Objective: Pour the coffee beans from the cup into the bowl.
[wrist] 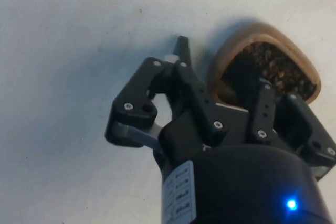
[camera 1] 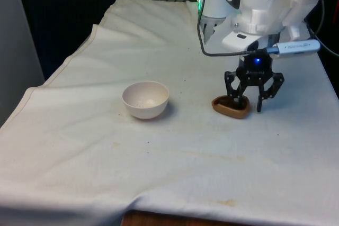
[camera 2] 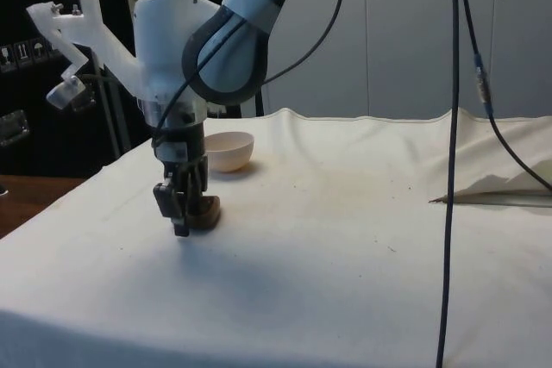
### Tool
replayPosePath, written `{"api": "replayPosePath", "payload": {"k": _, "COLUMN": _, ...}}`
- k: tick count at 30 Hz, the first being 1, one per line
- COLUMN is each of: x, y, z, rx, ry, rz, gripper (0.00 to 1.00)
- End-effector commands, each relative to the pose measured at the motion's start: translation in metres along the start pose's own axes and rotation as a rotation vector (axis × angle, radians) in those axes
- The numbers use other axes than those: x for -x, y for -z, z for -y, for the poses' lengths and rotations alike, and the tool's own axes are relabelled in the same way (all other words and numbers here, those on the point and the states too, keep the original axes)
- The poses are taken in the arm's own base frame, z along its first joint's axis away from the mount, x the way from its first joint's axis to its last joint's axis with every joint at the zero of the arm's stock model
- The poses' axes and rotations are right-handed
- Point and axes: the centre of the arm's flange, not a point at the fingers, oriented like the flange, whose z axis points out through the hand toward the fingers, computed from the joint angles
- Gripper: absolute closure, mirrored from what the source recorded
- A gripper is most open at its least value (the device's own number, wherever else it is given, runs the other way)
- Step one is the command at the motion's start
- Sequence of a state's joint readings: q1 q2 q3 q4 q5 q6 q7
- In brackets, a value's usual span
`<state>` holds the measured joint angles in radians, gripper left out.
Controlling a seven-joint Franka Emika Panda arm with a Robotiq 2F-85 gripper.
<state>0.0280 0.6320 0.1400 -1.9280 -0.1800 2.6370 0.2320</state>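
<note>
A low brown cup [camera 1: 231,108] with a rounded-triangle rim stands upright on the white cloth, holding dark coffee beans [wrist: 273,64]. My gripper [camera 1: 246,101] is down at the cup and open. One finger is inside the cup over the beans; the other stands outside on the cloth, so the cup's wall [wrist: 218,74] lies between them without being squeezed. From the side, the gripper [camera 2: 184,208] covers part of the cup [camera 2: 209,211]. A cream bowl [camera 1: 145,99] sits upright to the front view's left of the cup; the bowl [camera 2: 229,151] also appears beyond the gripper in the side view.
A black cable [camera 2: 453,170] hangs down in front of the side view. A fold of the cloth [camera 2: 500,191] rises at that view's right. The table's front edge [camera 1: 159,219] runs below the cloth's hem.
</note>
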Motion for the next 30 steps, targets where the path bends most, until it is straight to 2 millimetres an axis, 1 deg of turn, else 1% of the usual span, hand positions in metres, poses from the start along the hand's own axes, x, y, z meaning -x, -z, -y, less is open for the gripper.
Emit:
{"api": "replayPosePath", "payload": {"k": 1, "x": 0.000, "y": -0.001, "z": 0.000, "rx": 0.006, "ry": -0.002, "rz": -0.002, "gripper": 0.59}}
{"api": "replayPosePath", "payload": {"k": 5, "x": 0.000, "y": -0.001, "z": 0.000, "rx": 0.006, "ry": -0.002, "rz": -0.002, "gripper": 0.84}}
{"api": "replayPosePath", "payload": {"k": 6, "x": 0.000, "y": -0.001, "z": 0.000, "rx": 0.006, "ry": -0.002, "rz": -0.002, "gripper": 0.94}}
{"api": "replayPosePath", "payload": {"k": 7, "x": 0.000, "y": -0.001, "z": 0.000, "rx": 0.006, "ry": -0.003, "rz": -0.002, "gripper": 0.98}}
{"api": "replayPosePath", "payload": {"k": 8, "x": 0.000, "y": -0.001, "z": 0.000, "rx": 0.005, "ry": -0.001, "rz": -0.002, "gripper": 1.00}}
{"api": "replayPosePath", "payload": {"k": 22, "x": 0.001, "y": -0.001, "z": 0.001, "rx": 0.000, "ry": 0.001, "rz": 0.001, "gripper": 1.00}}
{"api": "replayPosePath", "payload": {"k": 25, "x": 0.000, "y": 0.003, "z": 0.000, "rx": 0.000, "ry": 0.000, "rz": -0.001, "gripper": 1.00}}
{"api": "replayPosePath", "payload": {"k": 26, "x": 0.000, "y": 0.001, "z": 0.000, "rx": 0.001, "ry": 0.001, "rz": -0.001, "gripper": 1.00}}
{"api": "replayPosePath", "payload": {"k": 30, "x": -0.002, "y": 0.015, "z": 0.000, "rx": 0.000, "ry": 0.000, "rz": -0.006, "gripper": 1.00}}
